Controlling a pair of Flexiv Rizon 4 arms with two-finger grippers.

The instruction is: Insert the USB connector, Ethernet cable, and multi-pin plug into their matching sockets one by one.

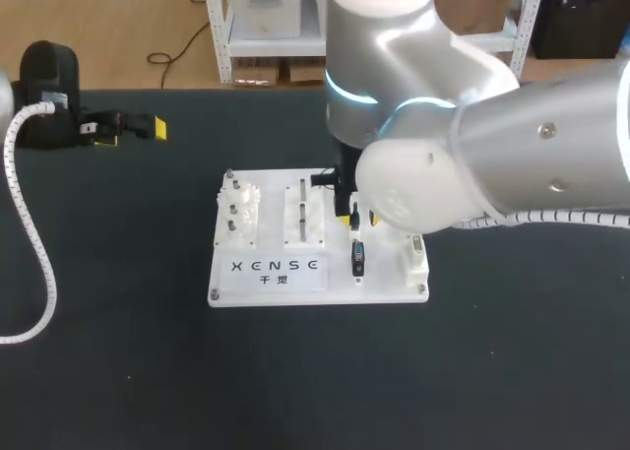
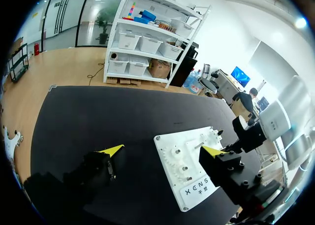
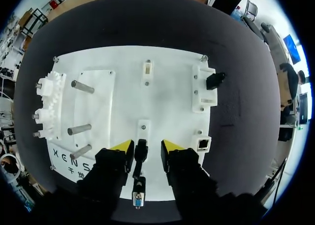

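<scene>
Right end effector (image 3: 147, 146) above the white board (image 1: 384, 288), fingers (image 3: 123, 145) apart on both sides of the black plug (image 3: 141, 153) at the board's 4 o'clock part. Left end effector (image 1: 133, 131) spread open too, at 10 o'clock on the desk (image 1: 492, 371).

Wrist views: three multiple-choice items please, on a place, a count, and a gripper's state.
1. Where is the black connector? A between the right gripper's fingers; B on the floor; C in a box.
2. How many long metal pegs stand on the white board? A one; B three; C six.
3. The left gripper is: A open, empty; B shut on a cable; C shut on the board.
Key: A, yellow tips flank it; B, three show beside the gears; A, tips wide apart, nothing between them.
</scene>
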